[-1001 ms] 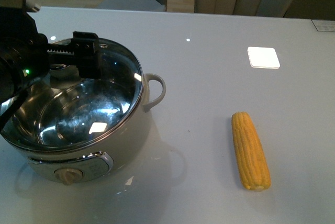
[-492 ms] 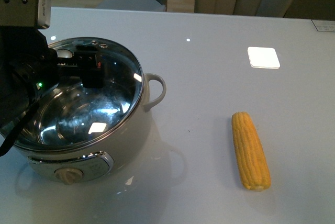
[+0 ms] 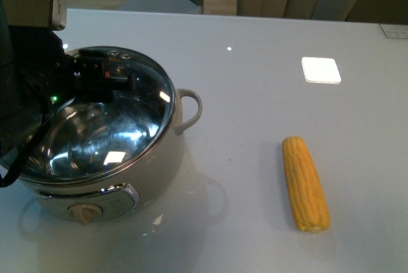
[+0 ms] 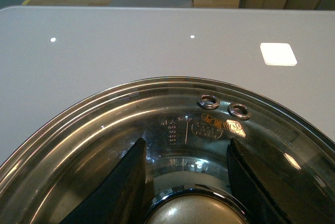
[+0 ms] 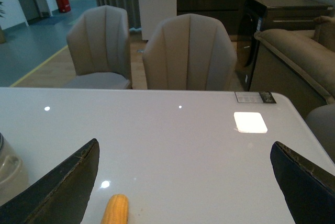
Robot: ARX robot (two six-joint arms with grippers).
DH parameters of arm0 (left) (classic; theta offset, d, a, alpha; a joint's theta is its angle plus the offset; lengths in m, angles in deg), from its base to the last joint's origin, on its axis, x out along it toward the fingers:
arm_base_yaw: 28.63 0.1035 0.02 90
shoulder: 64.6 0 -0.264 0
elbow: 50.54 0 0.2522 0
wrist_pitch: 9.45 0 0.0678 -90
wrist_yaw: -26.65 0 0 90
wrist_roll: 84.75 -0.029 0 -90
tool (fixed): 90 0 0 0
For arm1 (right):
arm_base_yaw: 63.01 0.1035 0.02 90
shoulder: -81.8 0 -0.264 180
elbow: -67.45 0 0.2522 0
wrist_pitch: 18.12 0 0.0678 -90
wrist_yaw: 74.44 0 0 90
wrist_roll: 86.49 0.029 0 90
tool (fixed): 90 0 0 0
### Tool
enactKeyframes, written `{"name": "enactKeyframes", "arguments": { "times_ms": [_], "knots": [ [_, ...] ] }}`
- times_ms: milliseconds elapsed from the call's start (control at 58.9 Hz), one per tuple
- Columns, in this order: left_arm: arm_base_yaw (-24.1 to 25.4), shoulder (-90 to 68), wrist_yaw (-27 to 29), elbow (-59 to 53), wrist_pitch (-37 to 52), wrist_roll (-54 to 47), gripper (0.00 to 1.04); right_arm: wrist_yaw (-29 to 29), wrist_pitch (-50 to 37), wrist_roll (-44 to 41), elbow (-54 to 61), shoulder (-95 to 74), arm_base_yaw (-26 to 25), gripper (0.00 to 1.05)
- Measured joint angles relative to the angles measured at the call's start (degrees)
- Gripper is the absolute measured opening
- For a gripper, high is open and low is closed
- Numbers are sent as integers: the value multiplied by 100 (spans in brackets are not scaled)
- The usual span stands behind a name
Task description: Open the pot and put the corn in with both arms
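Left claw (image 4: 187, 143) hangs over the round glass lid (image 3: 143, 113) of the cream-white electric pot (image 3: 159, 171). Its jaws are clamped on the metal knob (image 4: 191, 216), apparently ready to lift. Right claw (image 5: 184, 143) gapes wide and empty above the grey table (image 3: 255, 62). The yellow corn cob (image 3: 305, 184) lies close beneath it, well right of the pot.

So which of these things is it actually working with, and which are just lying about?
In the job: pot, its glass lid and knob, corn, left end effector gripping the knob, right end effector open above the table.
Lying about: chairs, small card at the table's far corner.
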Motion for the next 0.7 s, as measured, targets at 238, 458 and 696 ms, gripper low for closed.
{"name": "enactKeyframes", "arguments": {
  "times_ms": [238, 458, 696],
  "knots": [
    [33, 402, 63, 157, -520, -127, 41, 0, 0, 0, 0, 0, 0, 96],
    [173, 1104, 39, 417, -1019, -140, 41, 0, 0, 0, 0, 0, 0, 96],
    [1001, 1759, -328, 428, -1147, -140, 41, 0, 0, 0, 0, 0, 0, 96]
  ]
}}
